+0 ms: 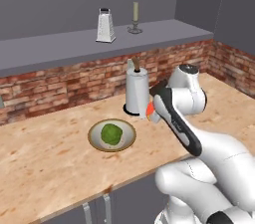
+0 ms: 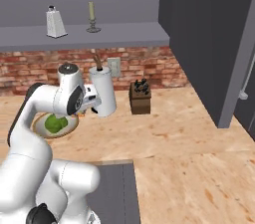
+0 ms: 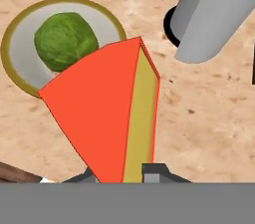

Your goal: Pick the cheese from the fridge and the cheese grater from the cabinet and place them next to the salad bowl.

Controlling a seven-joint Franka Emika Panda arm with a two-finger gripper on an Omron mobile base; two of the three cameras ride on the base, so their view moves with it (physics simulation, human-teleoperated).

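My gripper (image 3: pixel 119 175) is shut on the cheese (image 3: pixel 104 118), a yellow-orange wedge with a broad red face. It hangs above the wooden counter, just right of the salad bowl (image 1: pixel 91 137). In the left base view a red corner of the cheese (image 1: pixel 149 110) peeks out beside my hand. In the hand view the olive-rimmed salad bowl (image 3: pixel 20 24) with its lettuce ball (image 3: pixel 64 39) lies under the wedge's upper left. The silvery cheese grater (image 1: pixel 105 26) stands upright on the long grey cabinet shelf (image 1: pixel 50 49) above the brick wall. The cheese grater (image 2: pixel 56 22) is far from my hand.
A tall white cylinder (image 1: pixel 136 91) on a dark base stands on the counter close behind the gripper. A candle (image 1: pixel 135 18) stands right of the grater. A knife block (image 2: pixel 140 97) sits by the wall. At the right rises a tall grey appliance (image 2: pixel 214 39).
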